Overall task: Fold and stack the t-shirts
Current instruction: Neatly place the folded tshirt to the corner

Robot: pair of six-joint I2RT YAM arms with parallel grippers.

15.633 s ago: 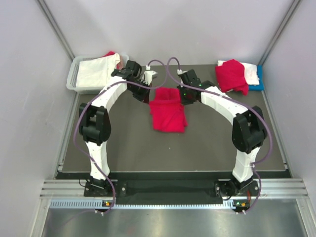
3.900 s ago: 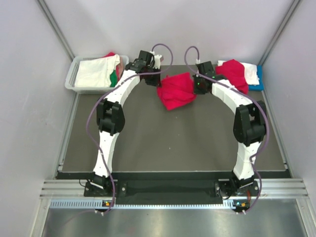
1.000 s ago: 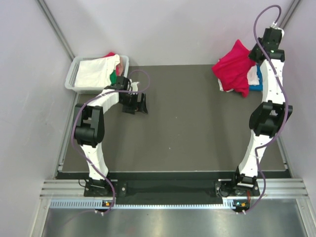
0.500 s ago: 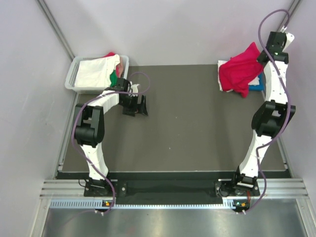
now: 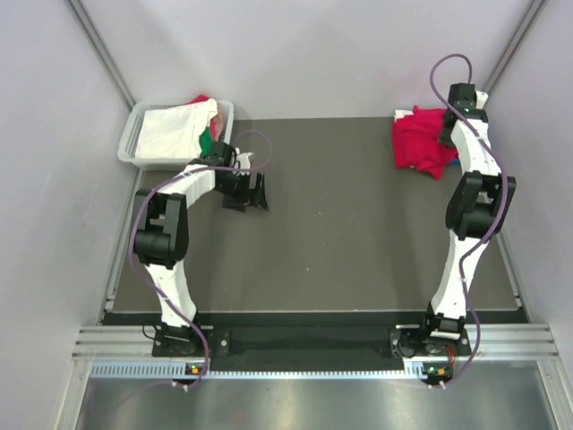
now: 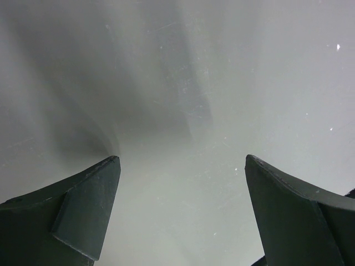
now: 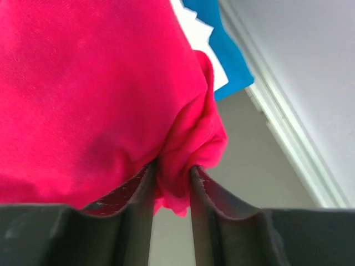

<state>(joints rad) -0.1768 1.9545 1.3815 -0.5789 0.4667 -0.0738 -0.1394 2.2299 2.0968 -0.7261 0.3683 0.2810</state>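
Observation:
A red t-shirt (image 5: 419, 141) lies bunched on the stack at the table's far right corner. My right gripper (image 5: 445, 134) is down at its right edge. In the right wrist view a fold of that red t-shirt (image 7: 100, 94) fills the narrow gap between my right gripper's (image 7: 173, 166) fingers (image 7: 133, 205). A white shirt (image 7: 194, 27) and a blue shirt (image 7: 227, 61) show beneath the red one. My left gripper (image 5: 260, 193) rests low over the dark mat at the left, wide open and empty (image 6: 183, 160).
A pale plastic tub (image 5: 132, 143) at the far left corner holds a white shirt (image 5: 175, 130) with bits of red and green cloth. Grey walls close in on both sides, with a metal rail (image 7: 288, 138) close to the right gripper.
My right arm has swung across from the middle to the far right corner, lowering the red t-shirt onto the stack. Its fingers have parted slightly. The left arm has moved lower and its gripper has opened wide.

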